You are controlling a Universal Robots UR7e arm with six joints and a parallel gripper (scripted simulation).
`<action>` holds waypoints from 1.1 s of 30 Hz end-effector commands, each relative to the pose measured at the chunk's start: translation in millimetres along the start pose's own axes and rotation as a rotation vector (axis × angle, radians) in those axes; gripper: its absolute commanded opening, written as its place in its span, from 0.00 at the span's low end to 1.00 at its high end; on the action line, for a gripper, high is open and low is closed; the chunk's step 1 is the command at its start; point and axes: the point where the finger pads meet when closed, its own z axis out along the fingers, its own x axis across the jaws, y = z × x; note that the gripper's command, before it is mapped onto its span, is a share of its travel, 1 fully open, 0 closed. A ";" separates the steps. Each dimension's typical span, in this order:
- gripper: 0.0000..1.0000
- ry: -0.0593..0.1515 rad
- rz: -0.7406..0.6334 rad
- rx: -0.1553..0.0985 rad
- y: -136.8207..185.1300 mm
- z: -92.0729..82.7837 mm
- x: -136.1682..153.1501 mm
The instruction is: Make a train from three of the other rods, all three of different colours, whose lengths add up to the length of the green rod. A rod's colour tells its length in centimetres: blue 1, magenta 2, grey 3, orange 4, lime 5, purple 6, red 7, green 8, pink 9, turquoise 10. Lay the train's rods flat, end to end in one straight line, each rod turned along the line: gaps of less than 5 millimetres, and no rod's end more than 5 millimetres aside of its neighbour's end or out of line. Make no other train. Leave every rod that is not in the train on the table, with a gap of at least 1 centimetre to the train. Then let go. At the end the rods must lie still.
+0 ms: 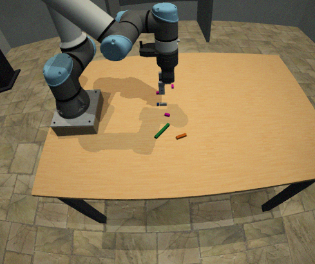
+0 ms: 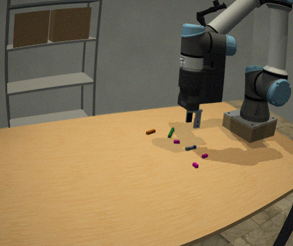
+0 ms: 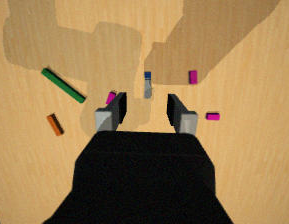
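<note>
Hovering above the desk (image 1: 239, 135), my claw (image 3: 146, 114) stood released, fingers spread, gripping nothing. Grey rod (image 3: 147, 90) lay flat with the blue rod (image 3: 147, 75) touching its far end, in line. Green rod (image 1: 162, 131) and orange rod (image 1: 181, 136) lay nearer the front edge. I noted three magenta rods scattered around.
</note>
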 end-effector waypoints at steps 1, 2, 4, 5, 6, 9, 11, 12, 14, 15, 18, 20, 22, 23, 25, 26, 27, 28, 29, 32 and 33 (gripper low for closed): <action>1.00 0.000 0.000 -0.001 0.4 -0.4 -0.1; 1.00 0.000 0.000 -0.001 0.4 -0.4 -0.1; 1.00 0.000 0.000 -0.001 0.4 -0.4 -0.1; 1.00 0.000 0.000 -0.001 0.4 -0.4 -0.1; 1.00 0.000 0.000 -0.001 0.4 -0.4 -0.1; 1.00 0.000 0.000 -0.001 0.4 -0.4 -0.1; 1.00 0.000 0.002 -0.001 0.4 -0.4 -0.1; 1.00 0.000 0.003 -0.001 0.4 -0.4 -0.2; 1.00 0.000 0.006 -0.001 0.5 -0.3 -0.2; 1.00 0.000 0.006 -0.001 0.5 -0.3 -0.2; 1.00 0.000 0.018 -0.001 0.7 -0.2 -0.7; 1.00 0.000 0.032 -0.001 1.0 -0.1 -1.1; 1.00 0.000 0.051 -0.001 1.4 0.0 -1.7; 1.00 0.000 0.063 -0.001 1.7 0.1 -2.1; 1.00 0.000 0.090 -0.001 2.3 0.3 -3.0; 1.00 0.000 0.107 -0.001 2.6 0.4 -3.6; 1.00 0.000 0.124 -0.001 3.0 0.6 -4.2; 1.00 0.000 0.144 -0.001 3.4 0.7 -4.8; 1.00 0.000 0.165 -0.001 3.9 0.9 -5.6; 1.00 0.000 0.187 -0.001 4.4 1.0 -6.3; 1.00 0.000 0.212 -0.001 5.0 1.2 -7.2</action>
